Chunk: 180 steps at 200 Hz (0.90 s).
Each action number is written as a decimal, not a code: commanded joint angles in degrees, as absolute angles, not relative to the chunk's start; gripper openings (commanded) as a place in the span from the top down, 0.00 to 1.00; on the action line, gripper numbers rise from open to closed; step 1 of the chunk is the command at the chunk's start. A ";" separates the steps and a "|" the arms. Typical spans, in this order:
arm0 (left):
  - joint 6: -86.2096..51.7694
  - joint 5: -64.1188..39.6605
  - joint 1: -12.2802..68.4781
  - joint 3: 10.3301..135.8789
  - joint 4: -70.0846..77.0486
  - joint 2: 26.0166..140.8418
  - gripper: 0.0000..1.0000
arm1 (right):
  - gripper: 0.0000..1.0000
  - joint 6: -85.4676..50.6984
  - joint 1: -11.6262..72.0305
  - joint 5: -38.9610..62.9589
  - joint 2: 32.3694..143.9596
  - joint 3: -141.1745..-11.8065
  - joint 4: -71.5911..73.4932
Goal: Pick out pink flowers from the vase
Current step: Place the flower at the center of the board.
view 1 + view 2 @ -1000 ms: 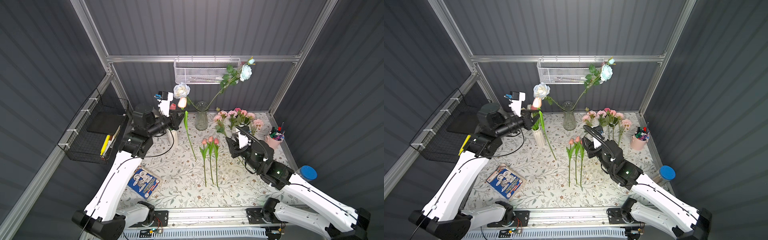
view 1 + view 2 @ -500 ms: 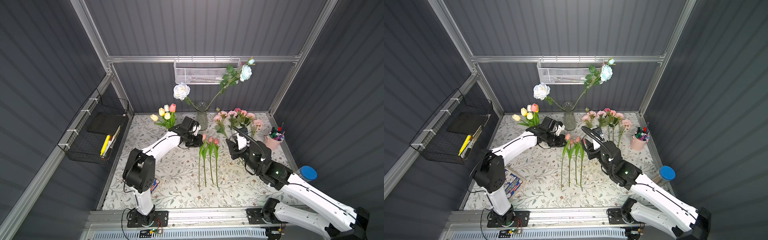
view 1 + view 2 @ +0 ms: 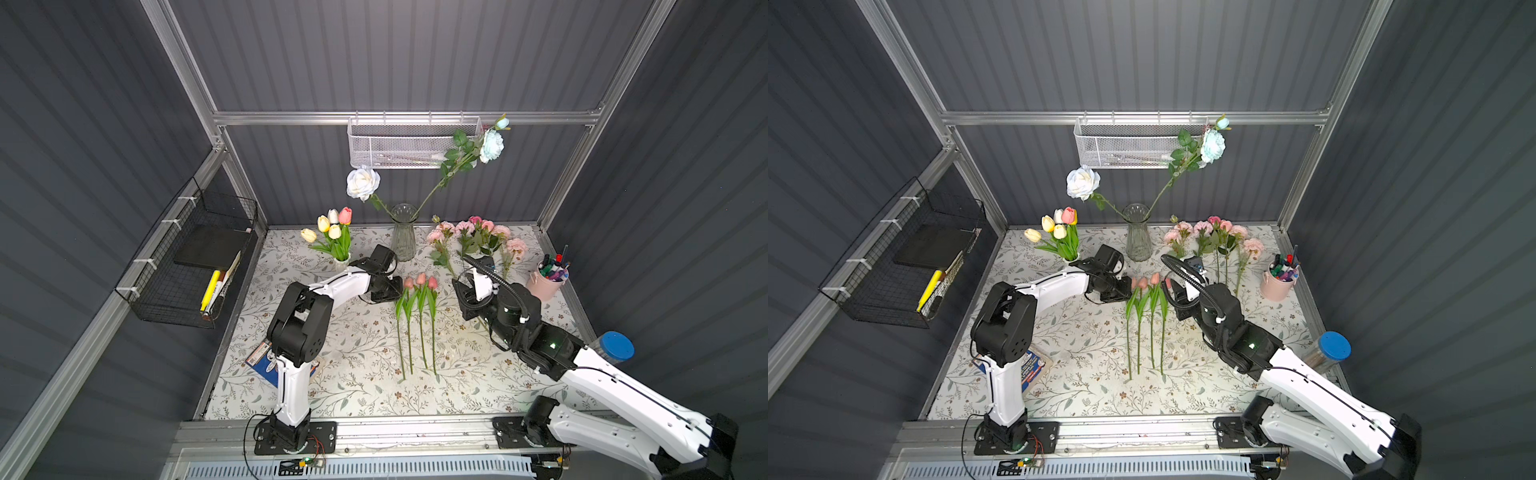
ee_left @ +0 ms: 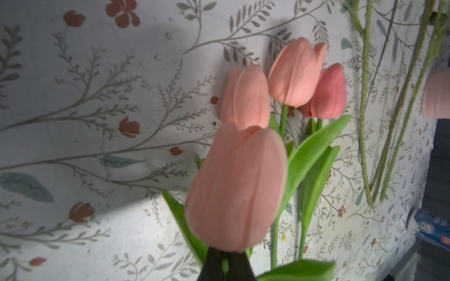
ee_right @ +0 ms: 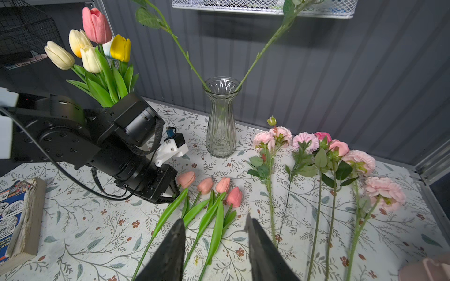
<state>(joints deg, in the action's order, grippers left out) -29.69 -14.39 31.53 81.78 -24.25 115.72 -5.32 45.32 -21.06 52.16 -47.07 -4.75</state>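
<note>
Change: a second ago the left arm stood high at the upper left of both top views with a salmon tulip lifted. Now it is folded low over the floral mat (image 3: 353, 365), and the left gripper (image 5: 173, 192) sits at mat level mid-frame. Its fingers (image 4: 214, 267) are clenched on the green stem just under the bloom of the held tulip (image 4: 236, 189), not yet let go. This bloom is the left-most in a row of four salmon tulips (image 5: 222, 185), stems running toward the lower edge.

Meaning (judgement): the fourth tulip is as good as delivered and only the release remains. One pink tulip (image 3: 345, 215) is left among the yellow and cream tulips (image 3: 328, 226) in the small white vase (image 3: 342, 259), upper left of the mat. The glass vase (image 3: 404, 235) holds only the white rose (image 3: 363, 184) and the pale blue rose (image 3: 491, 145). The pink roses and peonies (image 3: 478, 232) already lie in a row to its right.

Right gripper (image 5: 214, 219): jaws apart, empty, hovering over the tulip leaves, unchanged.

Room: there is bare mat left of the tulip row, up to the left arm's base. A book (image 3: 257, 359) lies lower left, partly under that arm. The right side is crowded, with the right arm just beside the row and the pink pen cup (image 3: 547, 286) near the right edge. A retreat up and left looks clearest; leaves near the fingers could drag on opening
</note>
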 commanded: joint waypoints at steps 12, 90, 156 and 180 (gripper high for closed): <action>-31.60 -12.38 31.62 83.36 -23.46 118.83 0.93 | 0.57 -5.25 45.53 -21.71 52.16 -46.42 -4.53; -30.59 -12.90 31.90 86.84 -23.51 121.49 0.80 | 0.56 -7.02 45.59 -20.15 52.91 -46.41 -4.46; -28.89 -9.88 31.90 85.87 -25.34 116.30 0.59 | 0.56 -6.95 45.62 -20.45 52.98 -46.76 -4.98; -28.27 -8.99 31.90 83.67 -25.91 111.57 0.55 | 0.57 -6.96 45.66 -20.32 52.75 -46.85 -5.23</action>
